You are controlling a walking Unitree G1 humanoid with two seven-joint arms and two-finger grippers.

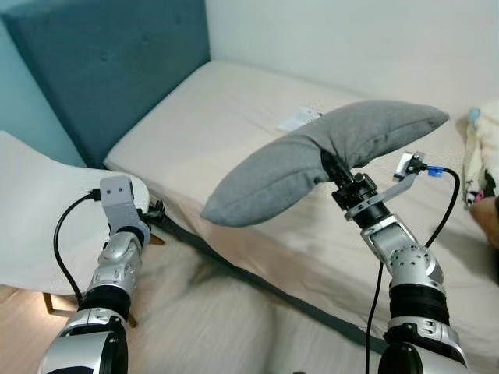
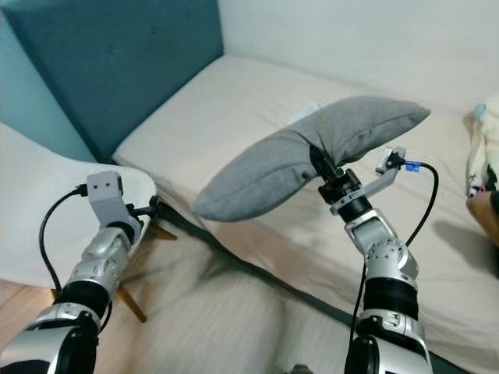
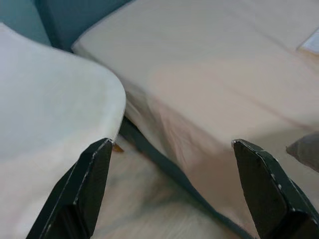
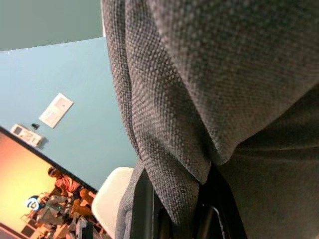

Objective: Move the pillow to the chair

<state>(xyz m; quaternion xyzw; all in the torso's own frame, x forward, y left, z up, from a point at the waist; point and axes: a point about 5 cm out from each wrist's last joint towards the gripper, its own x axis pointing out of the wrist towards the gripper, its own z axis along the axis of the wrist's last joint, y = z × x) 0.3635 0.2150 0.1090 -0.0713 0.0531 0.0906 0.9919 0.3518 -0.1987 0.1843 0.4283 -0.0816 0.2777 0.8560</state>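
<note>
One arm, my right gripper (image 1: 331, 167), is carrying the grey pillow (image 1: 327, 156) pinched in its fingers above the bed's (image 1: 234, 109) edge, left gripper (image 3: 174, 189) wide open; next I'm swinging it toward the white chair (image 1: 39, 210).

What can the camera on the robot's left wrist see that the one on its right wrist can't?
The left wrist view looks past the left gripper, its two black fingers spread wide, at the bare mattress and the dark bed frame beneath it. The right wrist view looks up close at the grey pillow pinched in the right gripper, with a teal wall and a wall plate behind. Both take in the white chair and a bit of the pillow.
</note>
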